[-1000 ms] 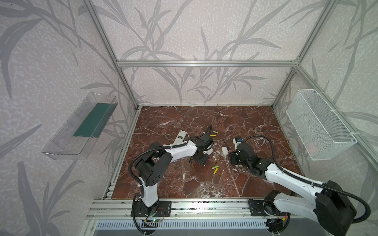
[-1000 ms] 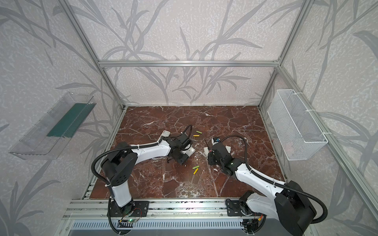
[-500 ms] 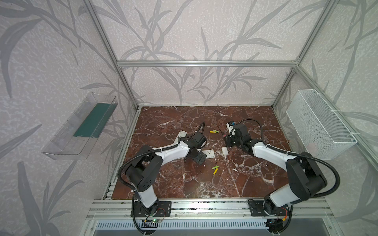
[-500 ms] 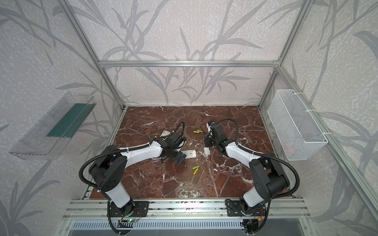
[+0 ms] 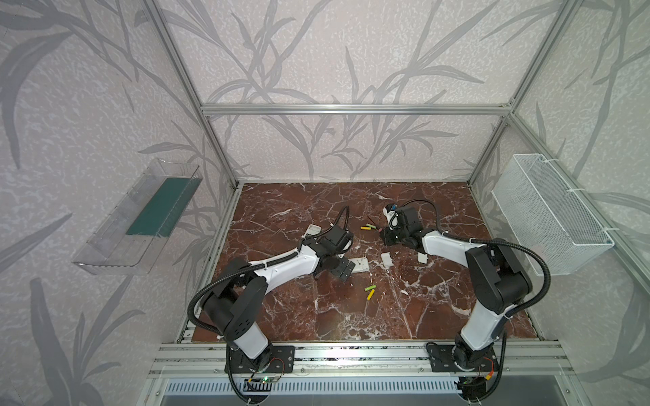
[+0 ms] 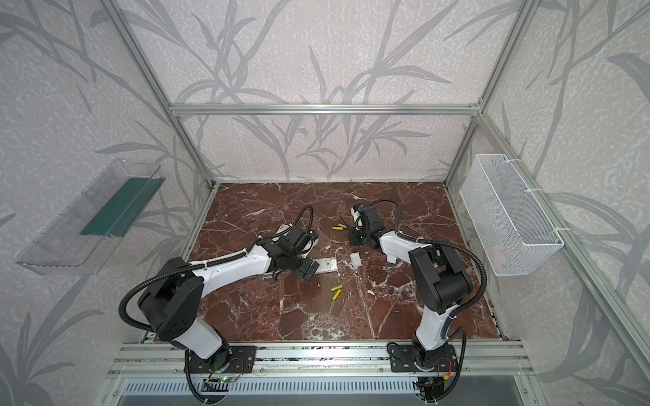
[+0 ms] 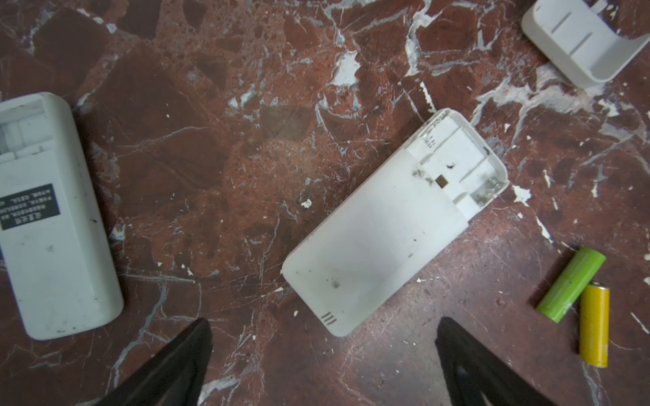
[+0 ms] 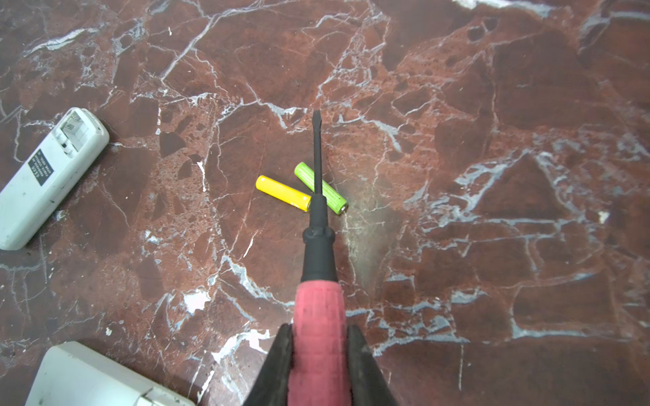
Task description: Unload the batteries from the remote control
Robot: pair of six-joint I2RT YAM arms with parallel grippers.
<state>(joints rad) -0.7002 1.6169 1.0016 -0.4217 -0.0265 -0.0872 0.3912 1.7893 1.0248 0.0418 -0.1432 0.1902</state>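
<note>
**Four batteries loose on the counter, one pair near each pincer**

**Top views.** In both top views the left pincer has its fingers spread wide over one end of the plain remote. The rest of that remote sticks out ahead of the fingertips. The first battery pair lies on the counter near this pincer, just past the remote and apart from it. The labelled remote lies behind the left pincer, beside its wrist. The right pincer clamps the screwdriver, which points at the second battery pair close ahead of it. A white cover lies between the two pincers.

**Left wrist.** The black fingertips stand far apart on either side of the plain remote's rounded end, and neither touches it. The battery bay, at the end away from the pincer, is uncovered, with bare springs showing. The first battery pair lies off to one side of the pincer, with the green cell touching the yellow one. The labelled remote lies face down on the opposite side. The cover sits farther ahead, beyond the bay.

**Right wrist.** The right pincer is closed on the screwdriver's red handle. The black shaft runs straight ahead and crosses the green cell of the second battery pair, with the yellow cell just beside it. I cannot tell whether the shaft touches the cell. The labelled remote lies well off to one side, its bay uncovered.
</note>
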